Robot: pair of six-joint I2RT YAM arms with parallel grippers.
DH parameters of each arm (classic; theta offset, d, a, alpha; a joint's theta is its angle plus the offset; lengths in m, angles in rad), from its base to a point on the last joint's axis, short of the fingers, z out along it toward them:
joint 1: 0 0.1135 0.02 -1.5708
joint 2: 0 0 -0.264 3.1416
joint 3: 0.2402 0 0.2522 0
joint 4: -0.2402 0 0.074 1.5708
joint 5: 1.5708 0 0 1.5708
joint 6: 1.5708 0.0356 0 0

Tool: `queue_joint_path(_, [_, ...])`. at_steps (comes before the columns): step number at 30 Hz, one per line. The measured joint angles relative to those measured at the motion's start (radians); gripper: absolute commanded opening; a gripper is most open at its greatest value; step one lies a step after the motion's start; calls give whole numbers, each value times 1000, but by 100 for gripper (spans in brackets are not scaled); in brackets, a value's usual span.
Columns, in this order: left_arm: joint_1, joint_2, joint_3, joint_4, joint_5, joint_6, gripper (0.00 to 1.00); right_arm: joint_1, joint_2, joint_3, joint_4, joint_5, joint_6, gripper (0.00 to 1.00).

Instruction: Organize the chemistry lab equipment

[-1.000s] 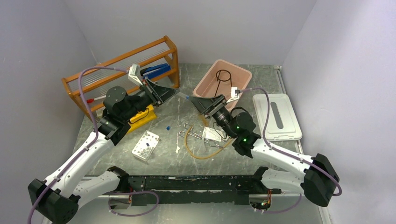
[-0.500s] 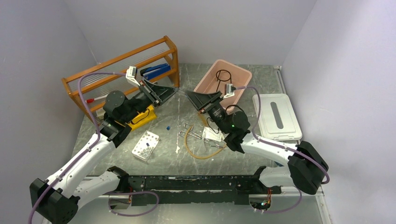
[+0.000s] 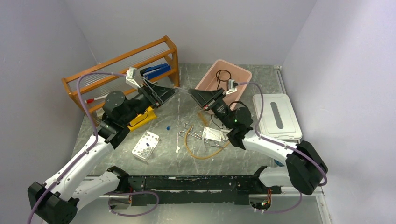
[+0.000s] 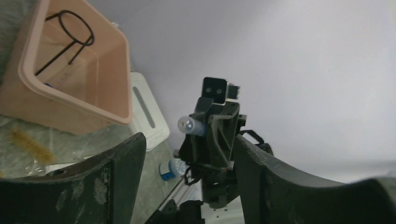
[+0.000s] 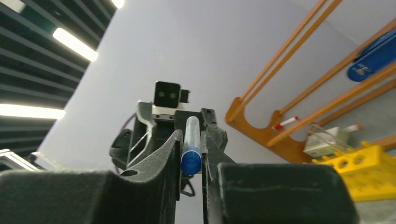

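Above the table's middle my two grippers meet tip to tip. A clear vial with a blue cap point(image 5: 191, 145) stands between the fingers of my right gripper point(image 5: 190, 134), which is shut on it. From the left wrist view the same vial point(image 4: 193, 126) pokes out of the right gripper's fingers. My left gripper point(image 4: 187, 145) is open, its jaws well apart and off the vial. On the table lie an amber tube point(image 3: 196, 150), metal tongs point(image 3: 188, 133), a white mesh square point(image 3: 214, 134) and a small blue piece point(image 3: 167, 126). The black wire tripod point(image 3: 224, 76) sits in the pink bin point(image 3: 207, 83).
The orange wooden shelf point(image 3: 122, 69) stands at the back left, with a yellow rack point(image 3: 142, 116) before it. A white vial rack point(image 3: 145, 145) lies near the left arm. The bin's white lid point(image 3: 276, 116) rests at the right.
My right gripper came in from the right and shut on the vial. My left gripper, shut on it before, has opened and let it go.
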Motion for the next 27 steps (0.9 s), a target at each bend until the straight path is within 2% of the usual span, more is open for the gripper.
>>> queue_joint_path(4, [1, 2, 55, -137, -1, 174, 81, -92, -34, 27, -121, -123, -47, 13])
queue_joint_path(11, [3, 52, 238, -402, 36, 641, 78, -148, -87, 225, -547, -391, -297, 14])
queue_joint_path(13, [4, 90, 278, -475, 84, 784, 73, -148, -90, 288, -692, -452, -389, 14])
queue_joint_path(18, [0, 166, 295, -606, 199, 1014, 63, -149, -90, 373, -977, -506, -568, 15])
queue_joint_path(20, [-11, 175, 283, -635, 240, 1076, 57, -149, -87, 390, -1052, -515, -611, 15])
queue_joint_path(23, [-30, 162, 256, -642, 293, 1130, 43, -149, -73, 409, -1130, -539, -653, 15])
queue_joint_path(27, [-55, 139, 227, -641, 351, 1180, 39, -149, -44, 439, -1194, -592, -693, 15])
